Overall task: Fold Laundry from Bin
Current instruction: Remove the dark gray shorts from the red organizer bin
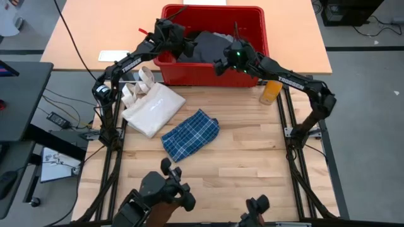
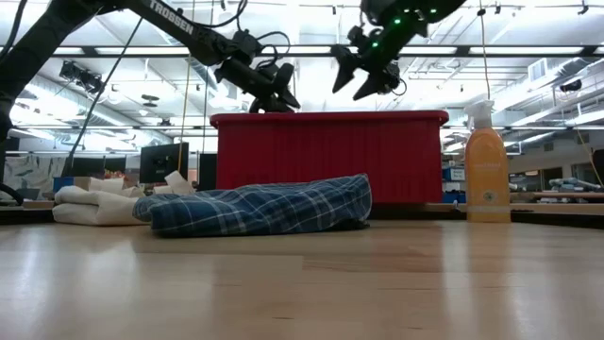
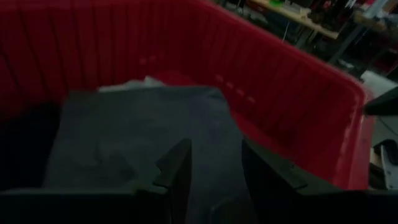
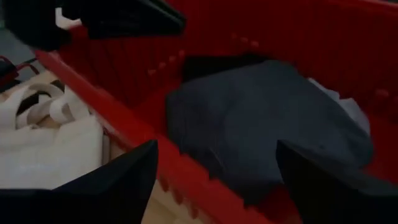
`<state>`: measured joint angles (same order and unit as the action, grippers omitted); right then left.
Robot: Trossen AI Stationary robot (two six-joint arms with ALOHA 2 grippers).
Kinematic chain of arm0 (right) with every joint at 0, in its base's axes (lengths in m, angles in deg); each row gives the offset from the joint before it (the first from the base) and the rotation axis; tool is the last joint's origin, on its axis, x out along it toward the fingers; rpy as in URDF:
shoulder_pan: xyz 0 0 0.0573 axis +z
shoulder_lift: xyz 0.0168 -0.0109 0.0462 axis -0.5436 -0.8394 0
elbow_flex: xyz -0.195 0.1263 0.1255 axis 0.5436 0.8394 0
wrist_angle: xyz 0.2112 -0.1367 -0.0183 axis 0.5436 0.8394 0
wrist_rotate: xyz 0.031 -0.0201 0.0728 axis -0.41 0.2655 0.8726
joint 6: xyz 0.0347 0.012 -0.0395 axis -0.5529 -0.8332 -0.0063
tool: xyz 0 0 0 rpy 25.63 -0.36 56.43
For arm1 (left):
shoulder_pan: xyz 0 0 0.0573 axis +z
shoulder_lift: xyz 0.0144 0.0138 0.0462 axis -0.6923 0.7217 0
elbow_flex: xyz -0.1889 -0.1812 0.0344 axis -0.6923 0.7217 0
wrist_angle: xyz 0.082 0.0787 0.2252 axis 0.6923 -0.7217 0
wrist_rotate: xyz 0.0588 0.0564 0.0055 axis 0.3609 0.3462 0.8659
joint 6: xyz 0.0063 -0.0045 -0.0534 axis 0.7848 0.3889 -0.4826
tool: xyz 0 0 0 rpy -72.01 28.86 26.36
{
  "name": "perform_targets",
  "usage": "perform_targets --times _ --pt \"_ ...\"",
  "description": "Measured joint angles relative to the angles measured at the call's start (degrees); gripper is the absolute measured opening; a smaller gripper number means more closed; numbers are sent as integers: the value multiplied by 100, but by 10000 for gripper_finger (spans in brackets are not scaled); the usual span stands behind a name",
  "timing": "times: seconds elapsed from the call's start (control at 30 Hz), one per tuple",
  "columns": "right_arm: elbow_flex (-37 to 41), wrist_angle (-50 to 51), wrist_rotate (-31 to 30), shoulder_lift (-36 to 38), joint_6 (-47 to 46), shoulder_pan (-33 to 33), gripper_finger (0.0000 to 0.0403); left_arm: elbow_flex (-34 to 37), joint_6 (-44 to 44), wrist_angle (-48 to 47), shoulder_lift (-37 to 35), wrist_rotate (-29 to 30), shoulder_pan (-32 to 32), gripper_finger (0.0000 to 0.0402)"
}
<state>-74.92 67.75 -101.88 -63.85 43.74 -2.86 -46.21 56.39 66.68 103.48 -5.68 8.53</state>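
The red bin (image 1: 252, 25) stands at the table's far edge. In it lie a dark charcoal-grey garment (image 1: 211, 45) (image 3: 137, 137) (image 4: 261, 124), a light grey piece (image 4: 348, 106) under it and a black piece (image 3: 25, 143). My left gripper (image 1: 187, 49) (image 3: 214, 168) hovers over the bin's left part, gripping the grey garment. My right gripper (image 1: 221, 64) (image 4: 217, 180) hangs wide open over the bin's near wall (image 4: 155, 143), pointing into the bin. A folded blue-and-white plaid shirt (image 1: 190, 134) (image 2: 264, 206) rests flat on the table's middle.
A cream-white tote bag (image 1: 151, 107) lies left of the plaid shirt, near the bin's near left corner. An orange spray bottle (image 1: 271, 93) (image 2: 488, 165) stands by the bin's near right corner. Dark equipment (image 1: 164, 192) sits at the table's near edge.
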Motion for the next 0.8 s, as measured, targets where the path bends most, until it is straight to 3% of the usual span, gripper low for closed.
perform_targets --times 0.23,0.4,0.57,0.8 --pt "1451 -1084 -130 1171 21 -11 286 0 66 -233 -2 0 0 144" --pt "1647 -1555 142 961 81 -173 273 0 70 -184 -2 0 0 144" --pt "975 -1496 715 -2 63 -303 270 0 70 -181 -4 0 0 144" --pt "-1217 -581 771 -1345 481 -417 270 0 70 -166 -4 0 0 144"
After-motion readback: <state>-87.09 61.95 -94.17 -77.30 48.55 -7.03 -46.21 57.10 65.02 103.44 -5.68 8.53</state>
